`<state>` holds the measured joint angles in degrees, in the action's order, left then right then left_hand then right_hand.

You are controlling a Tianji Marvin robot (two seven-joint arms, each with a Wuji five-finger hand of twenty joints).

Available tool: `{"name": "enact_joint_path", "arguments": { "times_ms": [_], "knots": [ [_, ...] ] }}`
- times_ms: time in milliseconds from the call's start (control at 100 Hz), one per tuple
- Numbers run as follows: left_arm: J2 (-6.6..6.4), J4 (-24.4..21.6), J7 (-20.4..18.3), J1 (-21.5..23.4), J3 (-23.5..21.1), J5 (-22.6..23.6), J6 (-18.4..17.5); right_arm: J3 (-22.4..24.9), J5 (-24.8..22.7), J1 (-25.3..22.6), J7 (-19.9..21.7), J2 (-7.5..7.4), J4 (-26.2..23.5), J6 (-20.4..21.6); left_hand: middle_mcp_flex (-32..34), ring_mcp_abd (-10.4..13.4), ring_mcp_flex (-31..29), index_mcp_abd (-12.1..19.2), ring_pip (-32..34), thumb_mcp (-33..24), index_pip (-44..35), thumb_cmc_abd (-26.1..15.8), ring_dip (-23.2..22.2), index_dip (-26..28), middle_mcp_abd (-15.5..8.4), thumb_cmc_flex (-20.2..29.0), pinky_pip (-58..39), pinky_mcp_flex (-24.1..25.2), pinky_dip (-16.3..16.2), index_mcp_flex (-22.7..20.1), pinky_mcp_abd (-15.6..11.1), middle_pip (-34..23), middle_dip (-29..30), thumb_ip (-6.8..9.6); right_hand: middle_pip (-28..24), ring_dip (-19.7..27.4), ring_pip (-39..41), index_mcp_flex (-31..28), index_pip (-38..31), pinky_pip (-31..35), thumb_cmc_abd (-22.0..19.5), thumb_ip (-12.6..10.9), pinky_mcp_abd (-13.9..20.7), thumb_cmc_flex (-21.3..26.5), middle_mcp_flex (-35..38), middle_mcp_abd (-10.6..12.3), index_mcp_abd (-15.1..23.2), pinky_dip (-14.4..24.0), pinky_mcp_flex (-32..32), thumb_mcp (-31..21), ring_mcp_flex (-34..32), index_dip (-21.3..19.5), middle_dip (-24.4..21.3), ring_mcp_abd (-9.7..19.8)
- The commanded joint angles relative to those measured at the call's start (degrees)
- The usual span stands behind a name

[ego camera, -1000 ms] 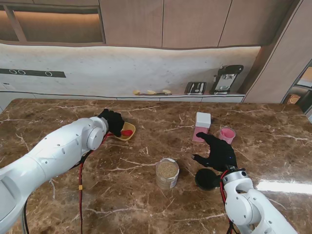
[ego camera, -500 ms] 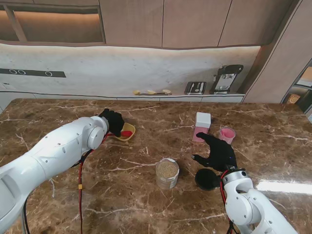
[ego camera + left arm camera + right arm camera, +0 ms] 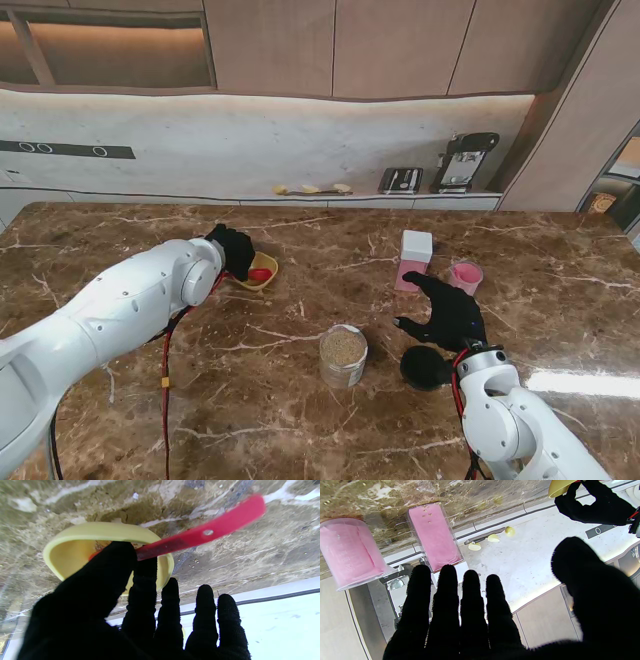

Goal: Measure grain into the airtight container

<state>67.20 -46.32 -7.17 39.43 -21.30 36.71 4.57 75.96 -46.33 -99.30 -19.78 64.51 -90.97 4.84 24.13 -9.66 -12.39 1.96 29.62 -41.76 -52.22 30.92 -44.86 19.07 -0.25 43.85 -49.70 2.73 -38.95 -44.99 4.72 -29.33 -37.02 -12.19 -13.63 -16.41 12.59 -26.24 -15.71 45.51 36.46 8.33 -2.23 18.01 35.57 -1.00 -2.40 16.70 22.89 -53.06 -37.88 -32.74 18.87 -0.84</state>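
A yellow bowl (image 3: pixel 264 270) stands on the marble table at the left, with a red scoop (image 3: pixel 260 273) in it. My left hand (image 3: pixel 232 250) is at the bowl. The left wrist view shows the thumb (image 3: pixel 110 562) and a finger pinched on the red scoop's handle (image 3: pixel 212 530) over the yellow bowl (image 3: pixel 72 545). A clear jar (image 3: pixel 343 356) partly filled with grain stands in the middle, nearer to me. A black lid (image 3: pixel 425 368) lies to its right. My right hand (image 3: pixel 448 312) hovers open just beyond the lid, fingers spread and holding nothing.
A pink rectangular container (image 3: pixel 415 260) with a white lid and a pink cup (image 3: pixel 465 276) stand beyond my right hand; they show as the pink container (image 3: pixel 435 535) and pink cup (image 3: pixel 347 552) in the right wrist view. A counter with appliances runs behind the table.
My left arm and hand have stayed in place at the bowl, still holding the scoop. The right hand, jar and lid have not moved.
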Motion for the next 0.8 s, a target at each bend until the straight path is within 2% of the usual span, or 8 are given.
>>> {"name": "enact_joint_path", "arguments": {
  "times_ms": [0,200,350,550,680,790],
  "knots": [
    [0.38,0.4,0.5,-0.2,0.1,0.2,0.0,0.1,0.3,-0.3,0.6,0.18,0.4,0.0,1.1,-0.5,-1.3,3.3,0.7,-2.5,-4.3,-2.4,0.3,1.9,-1.0,2.7,-1.8,0.9,-0.3,-0.9,-0.1,-1.6,-0.6,0.12,0.9,-0.7,-0.3,0.4,0.5,1.4,-0.8,-1.6,-0.6,-0.2,-1.2,0.4,1.0,1.1,-0.7,-1.5,2.3,0.7,-0.1,-0.6],
    [0.33,0.2,1.2,0.2,-0.8,0.3,0.2,0.0,0.3,-0.3,0.7,0.16,0.5,0.0,1.8,-0.5,-1.8,4.5,0.8,-1.5,-5.0,-1.4,0.4,3.0,-0.6,1.3,-1.8,0.9,-0.3,-0.5,0.1,-1.1,-0.1,0.17,0.9,-0.7,-0.3,0.4,0.5,1.4,-0.8,-1.6,-0.6,-0.1,-1.2,0.4,1.1,1.3,-0.6,-1.7,2.2,0.7,-0.1,-0.6],
    [-0.14,-0.7,1.6,0.8,-1.8,1.1,0.2,0.0,0.5,-0.4,1.2,0.11,0.3,-0.1,3.2,-0.4,-2.9,4.5,0.8,-0.1,-5.2,-0.8,0.6,0.0,-0.9,1.5,-1.7,0.9,-0.2,-2.1,0.3,-0.9,0.9,0.36,1.0,-0.8,-0.4,0.5,0.5,1.2,-1.0,-1.6,-0.6,-0.2,-1.3,0.4,1.1,1.4,-0.7,-1.8,2.3,0.8,-0.1,-0.6],
    [-0.41,-1.1,2.1,1.6,-3.1,1.4,0.2,-0.1,0.5,-0.4,1.1,0.11,0.4,-0.2,5.1,-0.3,-4.1,6.4,0.7,0.5,-4.1,-1.0,0.8,-2.5,-1.2,0.7,-2.1,0.9,-0.3,-4.5,0.3,-0.8,1.7,0.05,1.0,-0.8,-0.4,0.5,0.5,1.2,-1.2,-1.6,-0.6,-0.2,-1.3,0.4,1.1,1.6,-0.7,-1.8,2.4,0.8,-0.1,-0.7],
    [-0.84,-1.8,1.0,1.7,-3.2,1.6,0.0,-0.1,0.5,-0.3,1.0,0.13,0.5,-0.2,5.4,-0.2,-3.8,7.2,0.3,0.4,-3.7,-1.4,1.1,-3.2,-1.0,1.0,-2.1,1.0,-0.3,-5.0,0.3,-0.4,2.2,0.22,1.0,-0.8,-0.4,0.5,0.5,1.1,-1.3,-1.6,-0.7,-0.3,-1.3,0.3,1.2,1.7,-0.7,-1.8,2.3,0.8,-0.1,-0.7],
    [-0.79,-1.6,1.1,1.7,-3.1,1.5,-0.2,-0.2,0.6,-0.3,1.0,0.15,0.5,-0.2,5.6,-0.2,-4.0,6.0,0.2,0.6,-2.5,-1.4,1.3,-4.2,-0.9,1.7,-2.0,0.9,-0.2,-5.2,0.3,-0.3,2.6,0.62,1.0,-0.9,-0.3,0.5,0.5,1.1,-1.6,-1.7,-0.8,-0.4,-1.2,0.5,1.2,1.7,-0.8,-1.8,2.3,0.8,-0.1,-0.8]
  ]
}}
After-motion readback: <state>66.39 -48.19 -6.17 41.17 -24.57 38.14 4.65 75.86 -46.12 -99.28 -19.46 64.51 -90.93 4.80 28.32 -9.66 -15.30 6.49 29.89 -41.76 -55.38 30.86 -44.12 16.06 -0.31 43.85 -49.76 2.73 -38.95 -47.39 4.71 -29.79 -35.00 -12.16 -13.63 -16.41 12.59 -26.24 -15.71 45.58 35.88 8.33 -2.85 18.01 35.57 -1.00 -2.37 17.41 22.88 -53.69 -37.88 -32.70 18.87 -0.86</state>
